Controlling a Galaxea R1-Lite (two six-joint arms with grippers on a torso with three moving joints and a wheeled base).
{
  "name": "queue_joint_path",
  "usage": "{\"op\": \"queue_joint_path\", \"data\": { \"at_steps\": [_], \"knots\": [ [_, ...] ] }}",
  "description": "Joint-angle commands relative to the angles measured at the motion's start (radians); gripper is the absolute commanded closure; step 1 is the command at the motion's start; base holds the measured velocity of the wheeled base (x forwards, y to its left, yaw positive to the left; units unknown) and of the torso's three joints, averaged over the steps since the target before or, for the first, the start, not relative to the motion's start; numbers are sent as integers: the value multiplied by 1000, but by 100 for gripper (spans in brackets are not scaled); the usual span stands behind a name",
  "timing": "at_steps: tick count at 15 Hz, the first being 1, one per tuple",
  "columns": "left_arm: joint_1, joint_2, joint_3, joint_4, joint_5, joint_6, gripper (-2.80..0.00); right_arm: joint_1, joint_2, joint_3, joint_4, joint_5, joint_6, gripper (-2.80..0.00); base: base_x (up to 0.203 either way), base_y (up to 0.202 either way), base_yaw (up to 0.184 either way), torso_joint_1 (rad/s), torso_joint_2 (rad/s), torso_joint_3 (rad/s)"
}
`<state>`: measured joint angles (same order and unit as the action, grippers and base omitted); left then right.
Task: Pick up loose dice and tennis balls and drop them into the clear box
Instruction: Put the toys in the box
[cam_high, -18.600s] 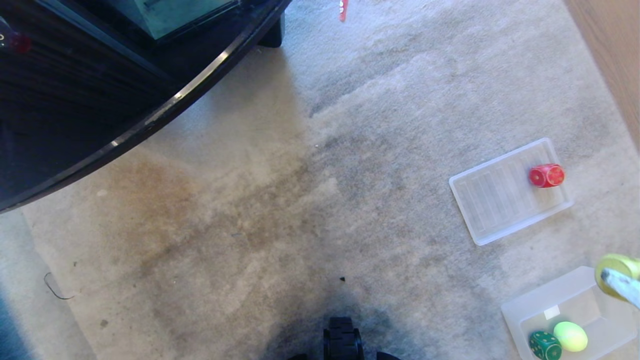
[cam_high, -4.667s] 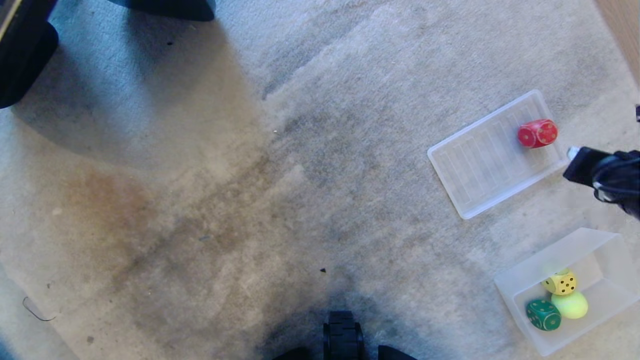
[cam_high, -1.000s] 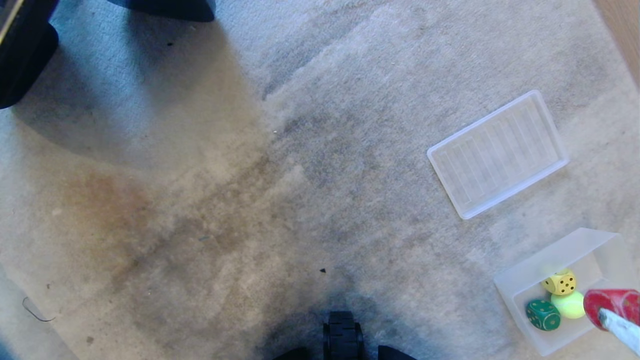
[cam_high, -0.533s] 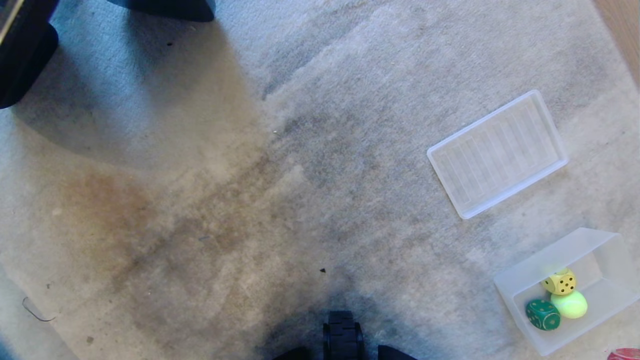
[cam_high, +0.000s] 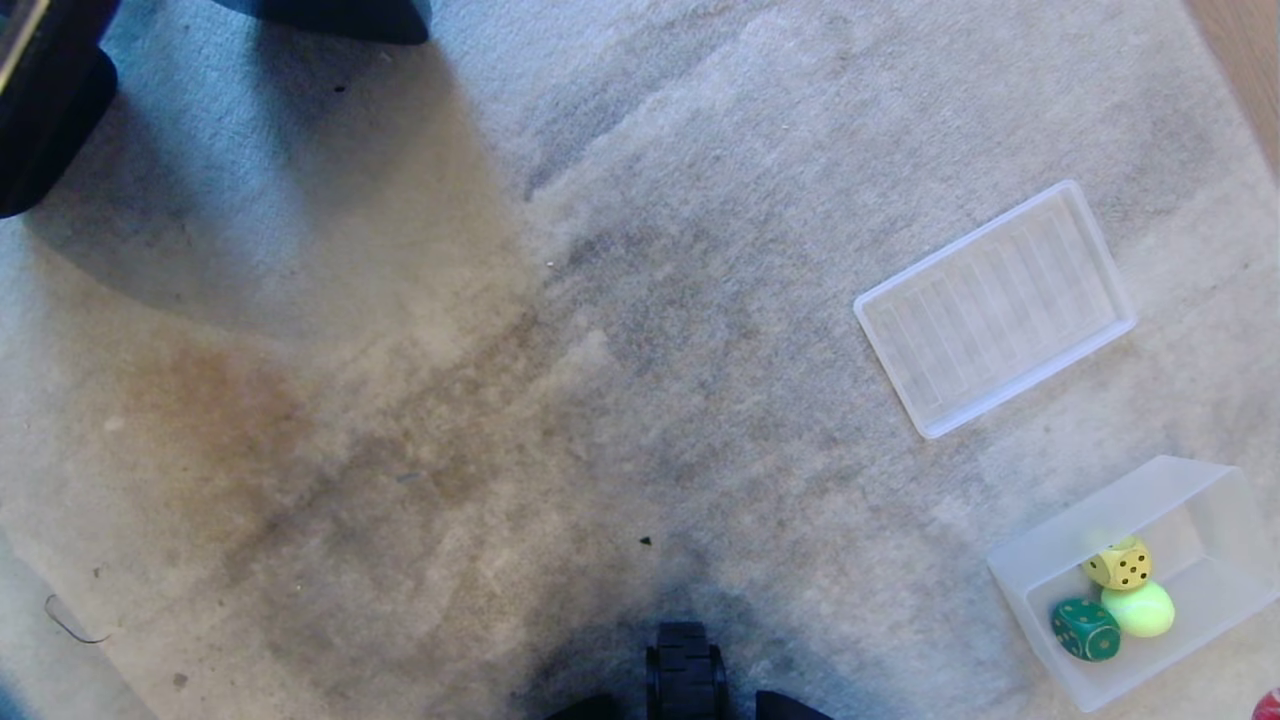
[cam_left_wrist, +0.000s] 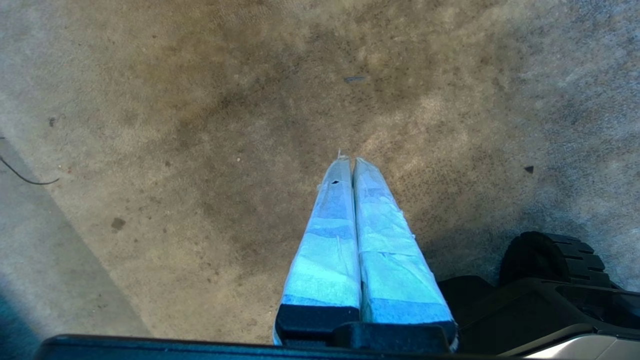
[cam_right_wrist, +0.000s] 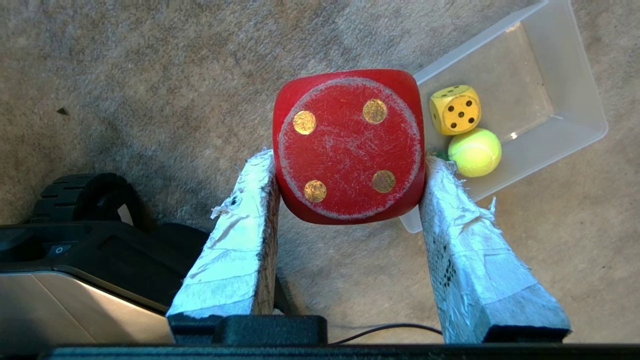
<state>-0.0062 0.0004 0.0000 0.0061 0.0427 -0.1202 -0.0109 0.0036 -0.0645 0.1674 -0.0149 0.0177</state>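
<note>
The red die (cam_right_wrist: 348, 145), four gold pips facing the right wrist camera, is clamped between the taped fingers of my right gripper (cam_right_wrist: 348, 162). It hangs above the carpet, beside the near corner of the clear box (cam_right_wrist: 582, 90). In the head view only a red sliver (cam_high: 1270, 705) shows at the lower right corner. The clear box (cam_high: 1075, 515) holds a yellow die (cam_high: 1120, 565), a green die (cam_high: 1087, 628) and a tennis ball (cam_high: 1138, 608). My left gripper (cam_left_wrist: 347, 161) is shut on nothing over bare carpet.
A flat ribbed clear tray (cam_high: 990, 310) lies on the carpet beyond the box with nothing on it. Dark furniture (cam_high: 50, 100) stands at the far left. My base wheel (cam_high: 685, 670) is at the near edge. Wood floor (cam_high: 1245, 60) borders the carpet far right.
My right gripper with the red die has drawn back from above the box's near right side and left the head view almost entirely. The left arm has moved a little.
</note>
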Motion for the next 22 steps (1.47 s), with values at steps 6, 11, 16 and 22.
{"op": "queue_joint_path", "data": {
  "at_steps": [6, 11, 16, 22],
  "knots": [
    [0, 0, 0, 0, 2, -1, 0, 0, -5, 0, 3, 0, -5, 0, 0, 0, 0, 0, 0, 0],
    [0, 0, 0, 0, 0, 1, 0, 0, -5, 0, 3, 3, -13, 0, 0, 0, 0, 0, 0, 0],
    [0, 0, 0, 0, 0, 4, 0, 0, -5, 0, 3, 1, -7, 0, 0, 0, 0, 1, 0, 97],
    [0, 0, 0, 0, 2, 5, 0, 0, -5, 0, 3, 1, -10, 0, 0, 0, 0, 1, 2, 193]
  ]
}}
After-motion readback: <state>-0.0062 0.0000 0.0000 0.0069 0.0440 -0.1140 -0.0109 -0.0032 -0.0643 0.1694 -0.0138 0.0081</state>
